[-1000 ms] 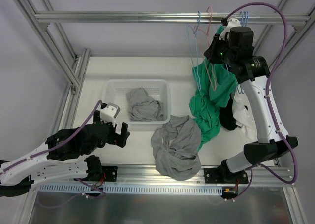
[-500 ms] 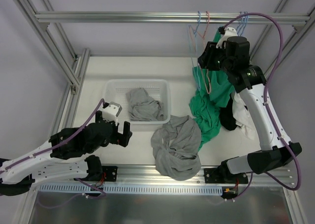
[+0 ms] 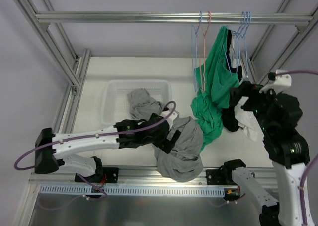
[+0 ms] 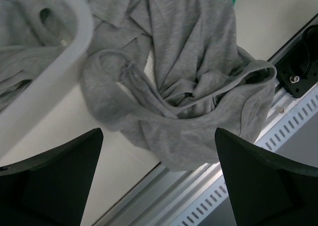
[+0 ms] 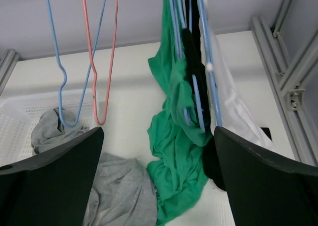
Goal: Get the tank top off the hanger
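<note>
Stretching low across the table, the left claw gapes above the gray tank top; right claw open, raised.

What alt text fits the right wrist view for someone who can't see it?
A green tank top hangs among blue hangers, with a black garment and a white garment beside it. To its left an empty blue hanger and a pink hanger dangle above a white basket holding gray cloth.
</note>
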`<state>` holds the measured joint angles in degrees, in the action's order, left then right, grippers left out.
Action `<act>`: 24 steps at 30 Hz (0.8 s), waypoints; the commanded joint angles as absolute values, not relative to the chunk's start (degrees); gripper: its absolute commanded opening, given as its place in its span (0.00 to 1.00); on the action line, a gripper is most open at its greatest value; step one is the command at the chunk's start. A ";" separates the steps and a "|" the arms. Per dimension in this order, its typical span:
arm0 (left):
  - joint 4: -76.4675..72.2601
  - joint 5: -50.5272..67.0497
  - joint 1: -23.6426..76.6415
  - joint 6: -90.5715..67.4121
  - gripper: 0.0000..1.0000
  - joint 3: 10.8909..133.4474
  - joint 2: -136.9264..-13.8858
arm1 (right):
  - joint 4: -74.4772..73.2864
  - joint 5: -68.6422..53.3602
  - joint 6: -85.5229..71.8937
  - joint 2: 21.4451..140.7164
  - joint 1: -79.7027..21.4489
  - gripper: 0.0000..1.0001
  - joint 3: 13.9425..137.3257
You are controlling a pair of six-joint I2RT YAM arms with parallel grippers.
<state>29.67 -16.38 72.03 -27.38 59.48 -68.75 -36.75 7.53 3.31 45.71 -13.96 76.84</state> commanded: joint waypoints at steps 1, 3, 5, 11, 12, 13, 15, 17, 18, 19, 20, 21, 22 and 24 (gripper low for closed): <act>22.94 -11.70 74.18 -21.63 0.99 64.15 -76.79 | -41.46 12.22 5.71 37.90 -13.18 0.99 74.97; 22.06 -10.12 75.14 -19.52 0.99 67.05 -83.47 | -43.50 9.59 6.15 35.26 -13.10 0.99 75.06; 22.06 -6.60 75.41 -18.90 0.99 69.95 -89.19 | -46.31 6.43 6.85 32.44 -13.10 0.99 75.41; 22.24 -0.97 76.11 -21.17 0.99 69.53 -100.36 | -51.94 1.50 9.22 28.57 -13.10 0.99 76.29; 22.15 -1.23 76.55 -21.62 0.99 69.00 -101.42 | -52.38 0.89 9.40 28.13 -13.10 0.99 76.12; 22.24 -1.40 76.73 -22.06 0.99 67.95 -103.17 | -52.47 -1.12 9.58 27.60 -13.18 0.99 75.85; 22.15 -1.06 77.08 -23.81 0.99 66.89 -104.58 | -52.38 -2.37 9.67 27.16 -13.18 0.99 75.15; 22.06 -1.23 77.60 -25.13 0.93 65.66 -105.90 | -52.38 -3.43 9.75 27.07 -13.10 0.99 74.97; 22.06 -1.84 78.13 -25.57 0.83 64.96 -106.17 | -52.03 -3.69 9.67 26.98 -13.10 0.99 74.88; 21.97 -2.19 78.31 -26.36 0.76 64.60 -106.35 | -51.77 -4.13 9.49 26.90 -13.10 0.99 74.80; 21.97 -2.46 78.48 -26.63 0.67 64.34 -106.17 | -51.51 -4.30 9.41 26.63 -13.10 1.00 74.71; 21.97 -3.16 78.66 -26.80 0.55 63.81 -106.00 | -50.55 -4.48 9.14 26.46 -13.18 1.00 74.27; 21.97 -3.77 78.66 -27.15 0.27 63.46 -105.56 | -49.93 -5.18 8.88 26.19 -13.10 1.00 73.92; 22.06 -5.96 78.66 -28.30 0.04 62.32 -103.38 | -48.79 -5.88 8.53 25.58 -13.10 0.99 73.48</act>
<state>19.94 -4.64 77.80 -25.47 65.56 -104.75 -52.05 -3.20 8.45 26.55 -13.34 74.19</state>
